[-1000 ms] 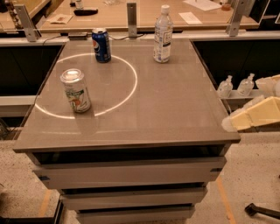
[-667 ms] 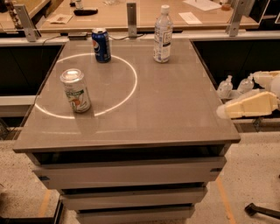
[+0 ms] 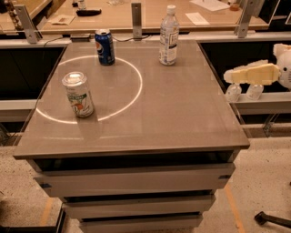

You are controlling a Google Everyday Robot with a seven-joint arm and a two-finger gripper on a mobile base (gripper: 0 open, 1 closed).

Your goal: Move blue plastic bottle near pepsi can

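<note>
The blue plastic bottle (image 3: 168,35) stands upright at the far middle of the grey table top (image 3: 173,109); it is clear with a white cap and a pale label. The pepsi can (image 3: 104,47) stands upright at the far left, on the rim of a white ring of light. My gripper (image 3: 229,75) is at the right, beyond the table's right edge and above its height. Its cream fingers point left toward the table. It is well to the right of the bottle and nearer to me, and it touches nothing.
A white-silver can with green and red print (image 3: 78,94) stands at the left front of the table. Two small bottles (image 3: 243,91) stand on a ledge past the right edge, under my gripper. A wooden bench (image 3: 136,13) with metal posts runs behind the table.
My gripper has risen and drawn back along the table's right side, from near the front right corner. The bottle and both cans have not moved.
</note>
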